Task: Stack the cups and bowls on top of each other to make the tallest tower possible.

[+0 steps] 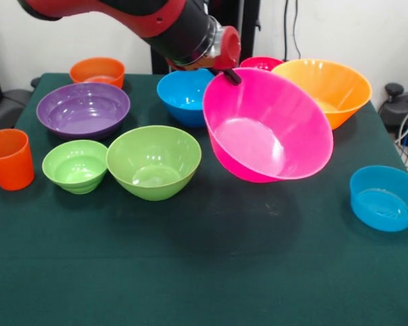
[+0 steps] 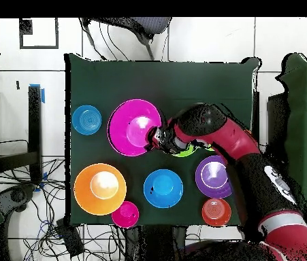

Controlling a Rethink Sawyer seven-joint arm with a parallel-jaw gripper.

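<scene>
My gripper (image 1: 231, 73) is shut on the far rim of the large pink bowl (image 1: 268, 125), which hangs tilted above the cloth with its mouth facing the camera. From above, the gripper (image 2: 157, 139) sits at the edge of the pink bowl (image 2: 134, 126). To the pink bowl's left stand the medium green bowl (image 1: 154, 161) and the small green bowl (image 1: 75, 165). The orange cup (image 1: 9, 158) stands upright at the far left edge. All bowls stand singly, and no tower is in view.
Around the back are the purple bowl (image 1: 83, 109), small orange bowl (image 1: 97, 70), medium blue bowl (image 1: 183, 95), small red bowl (image 1: 262, 63) and large orange bowl (image 1: 326, 88). A small blue bowl (image 1: 384, 197) sits near the right edge. The arm (image 2: 237, 146) covers part of a green bowl (image 2: 183, 151).
</scene>
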